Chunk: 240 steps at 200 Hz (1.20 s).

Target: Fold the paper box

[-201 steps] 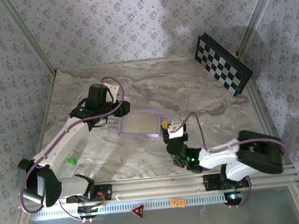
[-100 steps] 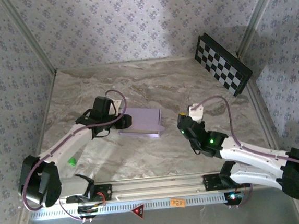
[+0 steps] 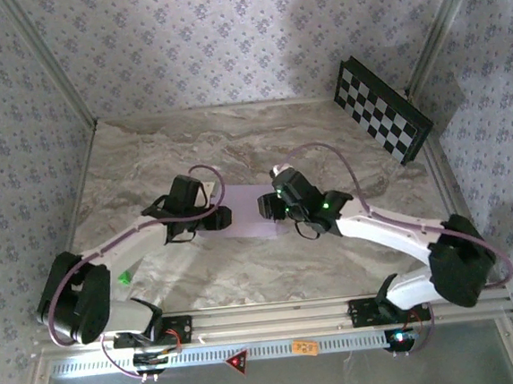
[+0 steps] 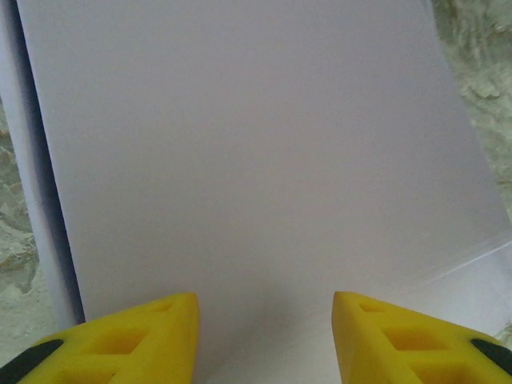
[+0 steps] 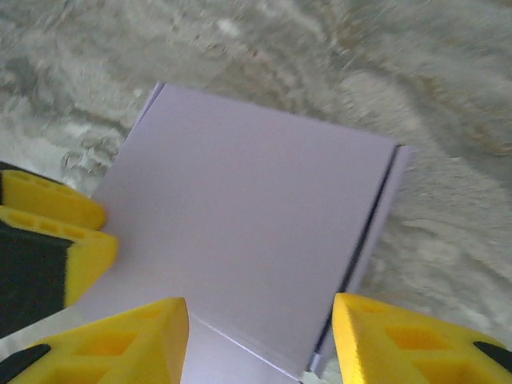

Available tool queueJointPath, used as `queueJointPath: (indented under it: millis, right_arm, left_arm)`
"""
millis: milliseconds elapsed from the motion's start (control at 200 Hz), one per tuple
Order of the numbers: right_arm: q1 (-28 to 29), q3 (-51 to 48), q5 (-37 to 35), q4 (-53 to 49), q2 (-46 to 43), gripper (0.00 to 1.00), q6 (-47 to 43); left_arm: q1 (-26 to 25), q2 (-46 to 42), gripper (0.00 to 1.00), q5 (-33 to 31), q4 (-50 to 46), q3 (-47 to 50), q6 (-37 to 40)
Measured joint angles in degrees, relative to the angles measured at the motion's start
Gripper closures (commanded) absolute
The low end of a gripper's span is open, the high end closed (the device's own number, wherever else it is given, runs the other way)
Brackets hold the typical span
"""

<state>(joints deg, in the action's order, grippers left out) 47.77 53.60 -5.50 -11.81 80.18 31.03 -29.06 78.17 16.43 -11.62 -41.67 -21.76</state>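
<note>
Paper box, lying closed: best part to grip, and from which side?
Probably the edge with the dark slit, where the lid stands slightly off the wall. The paper box lies flat and shallow on the table, its top looking too broad for the jaws to span, so come in low from that side and pinch the lid's rim.

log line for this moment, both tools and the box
paper box: lilac side up on table | left tool: open, at its left end | right tool: open, at its right end
</note>
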Motion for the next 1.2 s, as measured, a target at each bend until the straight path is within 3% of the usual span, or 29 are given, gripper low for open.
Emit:
queueJointPath:
  millis: [375,680,980,1199]
  right_arm:
    - [-4.4,2.9,9.4,-2.6,14.4,0.55,-0.2]
    - [-6.7,4.0,10.7,-2.4,15.5,0.6,0.9]
    - [-7.8,6.5,12.3,-7.7,15.0,0.52,-0.5]
    - [-11.5,8.3,13.2,-10.8,15.0,0.49,-1.9]
  left_arm:
    - [0.0,3.6,0.52,0.5,3.8,0.7,-0.8]
    - [0.1,5.0,0.55,0.8,7.8,0.9,-3.5]
    - [0.0,-1.5,0.47,0.5,1.7,-1.8,-3.3]
    - [4.1,-2.3,0.47,-3.0,-1.5,-5.3,0.2]
